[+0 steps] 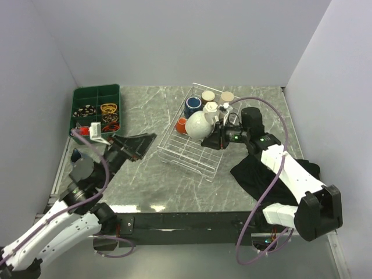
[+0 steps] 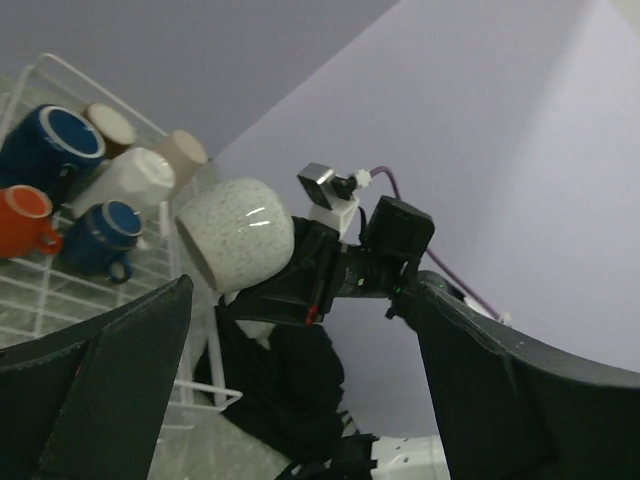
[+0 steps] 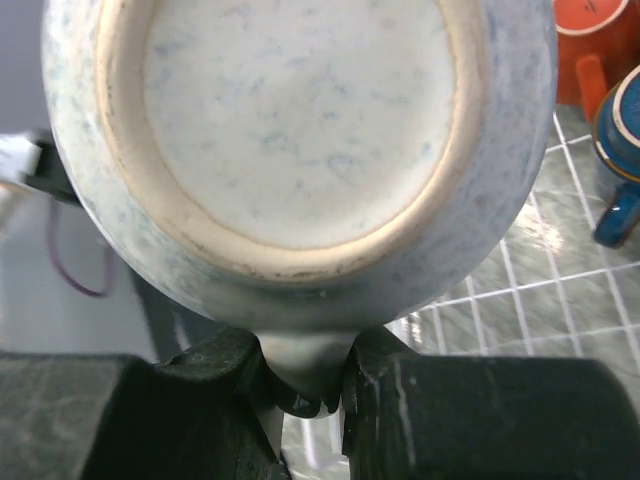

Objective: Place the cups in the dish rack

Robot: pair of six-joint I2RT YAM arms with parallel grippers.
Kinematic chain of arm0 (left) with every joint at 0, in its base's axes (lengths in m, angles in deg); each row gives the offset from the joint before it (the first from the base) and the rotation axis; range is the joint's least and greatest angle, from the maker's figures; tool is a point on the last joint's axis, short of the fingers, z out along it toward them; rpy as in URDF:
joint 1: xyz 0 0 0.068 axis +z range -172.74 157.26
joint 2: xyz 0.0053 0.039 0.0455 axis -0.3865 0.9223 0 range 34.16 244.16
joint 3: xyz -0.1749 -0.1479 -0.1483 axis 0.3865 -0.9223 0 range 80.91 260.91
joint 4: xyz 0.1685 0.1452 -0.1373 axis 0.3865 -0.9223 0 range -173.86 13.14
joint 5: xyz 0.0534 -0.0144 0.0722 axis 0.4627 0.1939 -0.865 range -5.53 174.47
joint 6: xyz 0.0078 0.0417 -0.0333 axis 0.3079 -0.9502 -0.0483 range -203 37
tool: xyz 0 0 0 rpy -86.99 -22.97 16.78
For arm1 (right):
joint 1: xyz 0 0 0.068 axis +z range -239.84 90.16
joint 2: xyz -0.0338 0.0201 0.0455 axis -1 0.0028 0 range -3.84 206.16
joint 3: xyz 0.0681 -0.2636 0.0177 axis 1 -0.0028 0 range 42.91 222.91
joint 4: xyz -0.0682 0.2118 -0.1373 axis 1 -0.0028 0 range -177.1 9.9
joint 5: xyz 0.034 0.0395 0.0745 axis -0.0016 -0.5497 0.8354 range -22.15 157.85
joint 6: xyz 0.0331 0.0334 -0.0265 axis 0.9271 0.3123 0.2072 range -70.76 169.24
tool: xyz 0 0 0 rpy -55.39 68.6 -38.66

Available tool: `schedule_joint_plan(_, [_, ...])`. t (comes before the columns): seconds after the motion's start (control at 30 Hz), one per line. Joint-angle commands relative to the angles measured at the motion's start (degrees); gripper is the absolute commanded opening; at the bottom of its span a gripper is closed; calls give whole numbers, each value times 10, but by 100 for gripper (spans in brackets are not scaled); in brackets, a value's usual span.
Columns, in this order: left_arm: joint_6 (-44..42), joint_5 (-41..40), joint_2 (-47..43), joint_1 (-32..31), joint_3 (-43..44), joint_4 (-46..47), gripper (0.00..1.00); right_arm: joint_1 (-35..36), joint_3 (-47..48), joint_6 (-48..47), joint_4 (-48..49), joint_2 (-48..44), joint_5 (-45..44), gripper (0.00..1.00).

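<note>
1 speckled white mug [image 1: 199, 125] hangs over the dish rack [image 1: 185, 154], my right pincer [image 3: 305, 385] clamped on its handle, likely so the body can tip in beside the other cups [image 2: 125, 180]; my left pincer [image 1: 145, 148] gapes empty, well apart

You could read no lettering, label, brand or number anywhere, not on the speckled cup [image 1: 199, 125], the other cups [image 1: 193, 105], the dish rack [image 1: 187, 153] or the green tray [image 1: 96, 89].
</note>
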Motion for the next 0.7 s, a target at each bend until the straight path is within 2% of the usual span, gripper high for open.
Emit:
schedule_joint_plan(0.0, [-30, -76, -81, 0, -16, -182, 96, 23, 69, -139, -35, 21, -52, 0])
schedule_joint_plan(0.1, [-21, -112, -162, 0, -31, -241, 96, 33, 87, -161, -51, 44, -86, 0])
schedule_joint_plan(0.3, [6, -171, -246, 1, -47, -335, 96, 59, 110, -193, -79, 80, -132, 0])
schedule_joint_plan(0.43, [6, -179, -264, 0, -47, -381, 96, 81, 123, -209, -92, 106, -160, 0])
schedule_joint_plan(0.67, [-2, -180, -256, 0, -44, -398, 96, 103, 154, -225, -114, 152, -201, 0])
